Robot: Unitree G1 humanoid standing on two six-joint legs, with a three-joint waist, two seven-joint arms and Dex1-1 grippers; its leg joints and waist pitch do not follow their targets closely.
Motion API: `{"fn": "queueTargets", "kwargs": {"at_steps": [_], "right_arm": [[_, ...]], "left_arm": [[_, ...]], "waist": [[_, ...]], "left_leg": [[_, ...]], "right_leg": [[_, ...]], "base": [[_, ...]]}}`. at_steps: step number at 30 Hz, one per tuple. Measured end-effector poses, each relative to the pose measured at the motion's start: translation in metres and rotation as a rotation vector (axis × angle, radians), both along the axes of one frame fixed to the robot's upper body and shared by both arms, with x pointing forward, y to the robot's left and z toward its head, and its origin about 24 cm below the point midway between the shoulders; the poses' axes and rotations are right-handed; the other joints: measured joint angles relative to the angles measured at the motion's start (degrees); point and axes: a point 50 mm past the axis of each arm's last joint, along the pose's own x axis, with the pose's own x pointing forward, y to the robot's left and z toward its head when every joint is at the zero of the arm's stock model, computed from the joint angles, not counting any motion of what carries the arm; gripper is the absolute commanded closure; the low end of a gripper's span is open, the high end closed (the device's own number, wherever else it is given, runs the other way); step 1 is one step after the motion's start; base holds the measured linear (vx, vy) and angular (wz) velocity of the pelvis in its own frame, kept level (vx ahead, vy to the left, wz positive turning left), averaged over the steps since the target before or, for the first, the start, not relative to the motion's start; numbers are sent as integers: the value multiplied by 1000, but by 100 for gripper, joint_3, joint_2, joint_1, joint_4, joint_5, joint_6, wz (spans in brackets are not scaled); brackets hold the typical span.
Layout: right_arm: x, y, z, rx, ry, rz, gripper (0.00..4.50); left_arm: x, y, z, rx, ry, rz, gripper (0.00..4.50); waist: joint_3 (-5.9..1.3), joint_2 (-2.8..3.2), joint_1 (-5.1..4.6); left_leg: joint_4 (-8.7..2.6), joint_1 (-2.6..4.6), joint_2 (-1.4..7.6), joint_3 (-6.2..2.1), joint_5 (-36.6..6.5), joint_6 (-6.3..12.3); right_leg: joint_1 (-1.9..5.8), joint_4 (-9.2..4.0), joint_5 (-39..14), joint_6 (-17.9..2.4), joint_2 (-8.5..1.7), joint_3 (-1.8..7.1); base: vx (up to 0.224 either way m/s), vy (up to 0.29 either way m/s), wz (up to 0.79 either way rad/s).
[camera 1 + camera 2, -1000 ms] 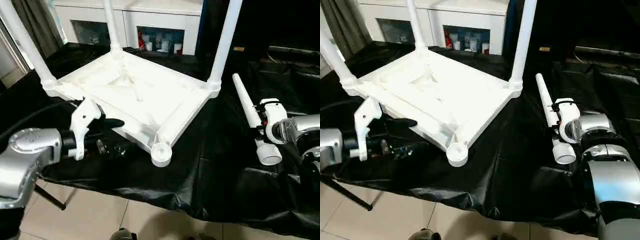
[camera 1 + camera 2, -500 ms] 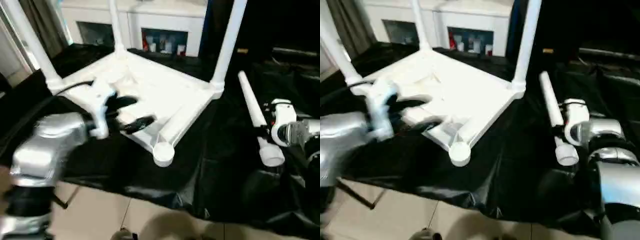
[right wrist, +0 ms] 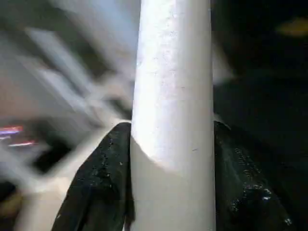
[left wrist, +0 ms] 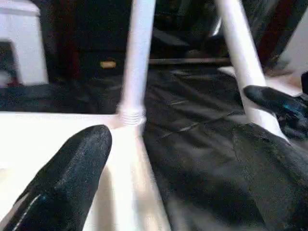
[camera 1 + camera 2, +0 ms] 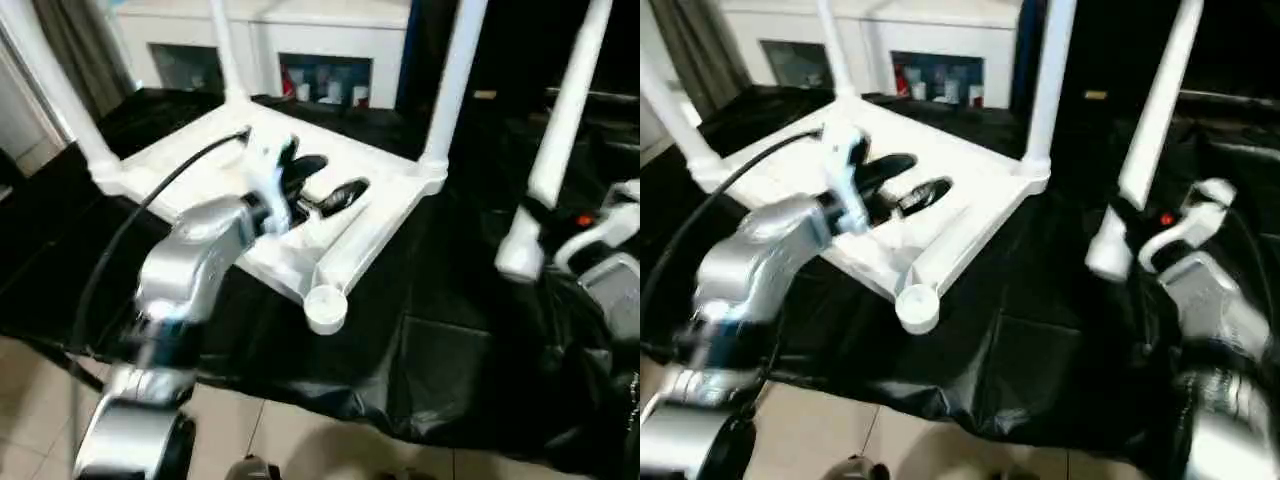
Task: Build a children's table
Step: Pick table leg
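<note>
The white table top (image 5: 372,228) lies upside down on black cloth, with three white legs standing in its corner sockets: far left (image 5: 55,90), back (image 5: 225,50) and right (image 5: 455,80). The near corner socket (image 5: 324,305) is empty. My left gripper (image 5: 330,180) hovers open over the ribbed underside, nothing between its fingers (image 4: 72,178). The fourth leg (image 5: 565,120) is lifted nearly upright to the right of the top, thick end down, and my right gripper (image 3: 171,192) is shut on it just above that end.
Black cloth (image 5: 450,330) covers the work surface and drapes over its near edge above the tiled floor (image 5: 40,400). A white cabinet (image 5: 330,40) stands behind. A black cable (image 5: 130,230) loops off my left arm.
My left arm swung up and right, from beside the top's near-left edge to over its underside. My right gripper raised the fourth leg from lying on the cloth to nearly upright.
</note>
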Motion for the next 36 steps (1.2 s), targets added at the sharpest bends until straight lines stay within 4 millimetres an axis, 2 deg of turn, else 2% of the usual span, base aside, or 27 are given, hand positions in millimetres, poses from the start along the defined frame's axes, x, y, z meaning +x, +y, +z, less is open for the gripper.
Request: {"fn": "queueTargets", "kwargs": {"at_steps": [3, 6, 10, 13, 18, 24, 32, 33, 36], "right_arm": [[-9, 21, 17, 62, -130, 158, 263], [-13, 30, 28, 92, -195, 239, 263], [-22, 45, 30, 69, -212, 332, 263], [-24, 67, 26, 57, -175, 433, 263], [-24, 81, 25, 32, -151, 507, 263], [-26, 96, 22, 4, -125, 583, 263], [-30, 111, 13, 1, -83, 657, 263], [-30, 113, 12, 3, -79, 664, 263], [-31, 116, 11, 3, -68, 681, 263]], "left_arm": [[2, -14, 12, -72, 33, -57, 0], [3, -22, 25, -138, 37, -98, 0], [4, -30, 39, -235, 58, -153, 0], [-1, -43, 48, -311, 93, -235, 0], [-5, -51, 43, -320, 134, -275, 0], [-10, -56, 39, -348, 196, -325, 0], [-10, -53, 39, -382, 217, -338, 0], [-10, -51, 39, -384, 218, -340, 28], [-11, -45, 36, -375, 223, -329, 28]], "waist": [[6, -19, 16], [10, -28, 60], [11, -35, 106], [12, -38, 108], [18, -49, 104], [25, -96, 109], [27, -106, 112], [27, -106, 113], [27, -106, 109]], "left_leg": [[0, -10, -2, 4, 4, 8], [-2, -11, -8, 8, -5, -8], [-2, -13, -8, 8, -5, -8], [-3, -17, -10, 8, -5, -8], [-4, -25, -10, 8, -5, -7], [-6, -58, -9, 6, -3, -4], [-7, -65, -13, 8, -4, 6], [-7, -65, -13, 8, -4, 7], [-7, -64, -13, 8, -3, 8]], "right_leg": [[-2, -10, 1, -2, -9, -4], [0, -12, 2, -2, -19, -6], [3, -13, 0, 2, -22, -9], [3, -16, -1, 5, -32, -11], [1, -22, -6, 13, -39, -14], [-15, -30, -8, 17, -45, -26], [-12, -44, -6, 17, -58, -32], [-12, -44, -6, 17, -59, -33], [-10, -44, -5, 18, -60, -34]], "base": [[0, 0, 0], [0, 0, 0], [0, 0, 0], [0, 0, 0], [0, 0, 0], [0, 0, 0], [0, 0, 0], [0, 0, 0], [0, 0, 0]]}}
